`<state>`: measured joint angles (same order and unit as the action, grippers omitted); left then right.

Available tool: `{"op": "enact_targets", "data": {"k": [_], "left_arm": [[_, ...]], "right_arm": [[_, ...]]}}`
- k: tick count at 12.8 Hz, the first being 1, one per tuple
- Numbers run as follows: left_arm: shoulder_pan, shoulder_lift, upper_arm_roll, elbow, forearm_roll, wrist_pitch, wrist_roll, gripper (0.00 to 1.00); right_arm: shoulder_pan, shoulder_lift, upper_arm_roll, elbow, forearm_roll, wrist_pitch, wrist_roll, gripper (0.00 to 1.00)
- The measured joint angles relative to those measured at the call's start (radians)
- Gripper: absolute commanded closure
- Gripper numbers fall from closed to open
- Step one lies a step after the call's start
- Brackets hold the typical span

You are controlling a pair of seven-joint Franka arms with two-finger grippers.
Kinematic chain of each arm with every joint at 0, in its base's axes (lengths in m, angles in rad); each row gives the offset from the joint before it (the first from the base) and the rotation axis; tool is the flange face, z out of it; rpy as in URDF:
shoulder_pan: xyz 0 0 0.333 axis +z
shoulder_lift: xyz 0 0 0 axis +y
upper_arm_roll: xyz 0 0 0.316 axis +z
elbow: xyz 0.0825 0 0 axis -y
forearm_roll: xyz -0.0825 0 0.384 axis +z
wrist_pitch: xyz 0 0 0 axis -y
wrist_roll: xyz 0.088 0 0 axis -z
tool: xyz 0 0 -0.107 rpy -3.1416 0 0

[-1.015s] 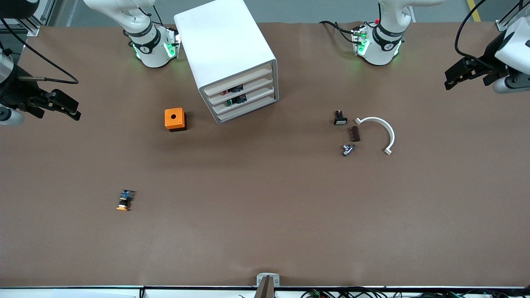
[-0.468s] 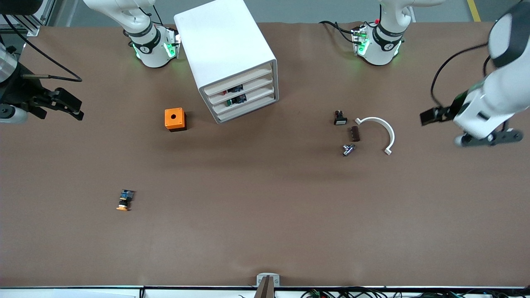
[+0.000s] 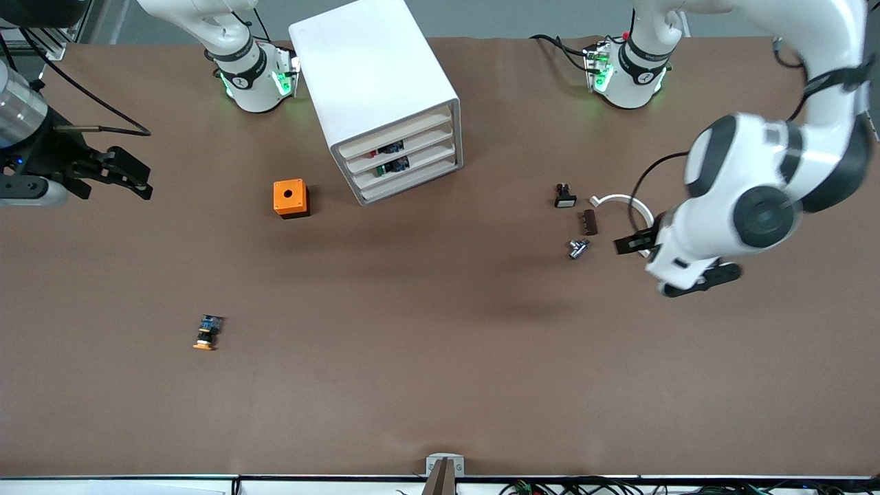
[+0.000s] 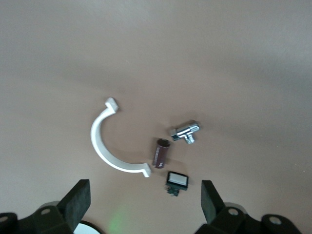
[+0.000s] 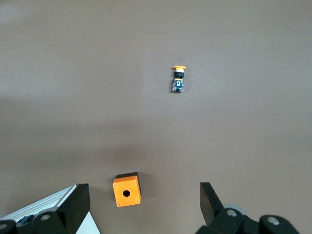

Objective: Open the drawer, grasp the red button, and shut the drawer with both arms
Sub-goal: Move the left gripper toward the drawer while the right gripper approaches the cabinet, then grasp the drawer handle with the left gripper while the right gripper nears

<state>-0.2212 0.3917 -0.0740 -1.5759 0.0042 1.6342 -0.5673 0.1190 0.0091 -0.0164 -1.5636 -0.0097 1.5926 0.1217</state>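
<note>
Drawers all closed, both arms up over the counter, nothing grasped.

The counter point(image 3: 440, 385) carries the cabinet point(image 3: 375, 89) at the right arm's end, its three drawers flush. The drawer point(image 3: 405, 146) to open looks to be the second from the top, where a speck of red, probably the button point(image 3: 375, 152), shows through the slat gap; it is too small to be sure. The left arm hangs with its hand point(image 4: 145, 204) released above a white arc point(image 3: 636, 206) and small parts, well apart from the cabinet. The right hand point(image 5: 144, 204), also released, hovers toward its own end, over the counter near the orange cube point(image 3: 291, 198). The pull would go best square to the angled front, one hand hooking the slat lip, the other steadying the cabinet so it cannot slide.
</note>
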Motion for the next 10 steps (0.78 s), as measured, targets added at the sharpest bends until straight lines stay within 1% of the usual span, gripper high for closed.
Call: {"op": "enact_targets", "data": {"k": [2,4,6,8,10], "left_arm": [[-0.034,0.064,-0.001,0.006,-0.022,0.012,-0.061,0.0],[-0.082,0.112,-0.002,0.017,-0.076,0.014,-0.188,0.0],[-0.14,0.144,-0.003,0.029,-0.135,0.014,-0.342,0.0],[-0.204,0.175,-0.003,0.05,-0.22,0.014,-0.526,0.0],[-0.265,0.209,-0.004,0.072,-0.308,0.014,-0.76,0.0]], "right_arm": [[0.014,0.017,0.001,-0.005,0.0,-0.003,0.004,0.0],[0.041,0.045,0.001,-0.007,0.0,-0.005,0.052,0.0],[0.078,0.078,0.002,-0.007,0.0,-0.003,0.158,0.0],[0.117,0.111,0.003,-0.008,0.006,0.002,0.264,0.0],[0.142,0.142,0.005,-0.008,0.051,0.017,0.331,0.0]]}}
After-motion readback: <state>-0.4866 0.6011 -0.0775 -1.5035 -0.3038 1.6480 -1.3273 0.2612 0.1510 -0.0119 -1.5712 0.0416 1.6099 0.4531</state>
